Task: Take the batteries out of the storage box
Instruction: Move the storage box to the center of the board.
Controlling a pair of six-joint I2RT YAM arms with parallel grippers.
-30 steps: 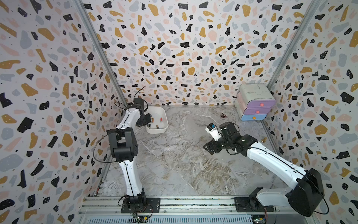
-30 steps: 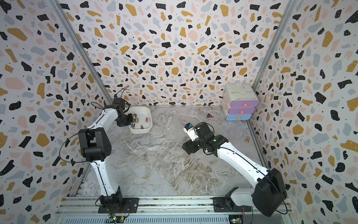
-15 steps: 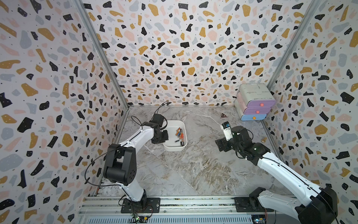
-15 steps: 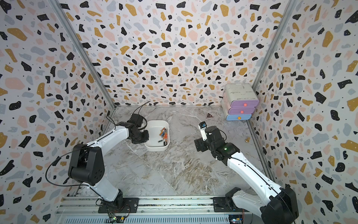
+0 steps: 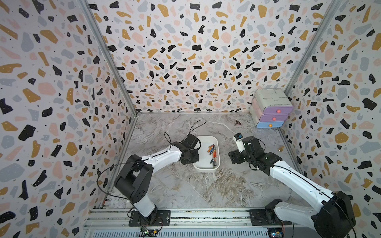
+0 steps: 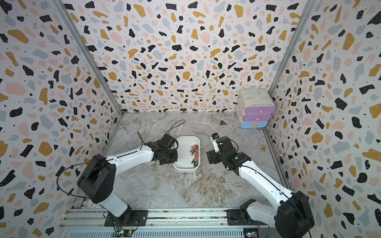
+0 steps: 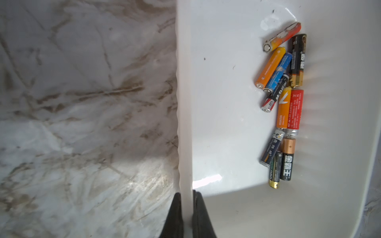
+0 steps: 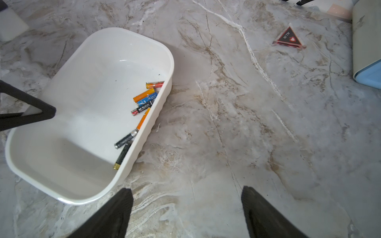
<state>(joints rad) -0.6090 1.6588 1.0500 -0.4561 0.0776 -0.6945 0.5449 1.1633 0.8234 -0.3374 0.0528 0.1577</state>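
While its rim is clamped by the left gripper (image 7: 186,196), the storage box (image 5: 206,169) is seen on the table (image 5: 185,191); the batteries (image 7: 288,107) (a loose row) are gathered inside; the right gripper (image 8: 185,191) is spread wide nearby.

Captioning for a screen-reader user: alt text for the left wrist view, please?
The left gripper is shut on the rim of the white storage box. Inside, batteries in orange, red, blue and black lie clustered near the opposite wall; marbled table shows outside.
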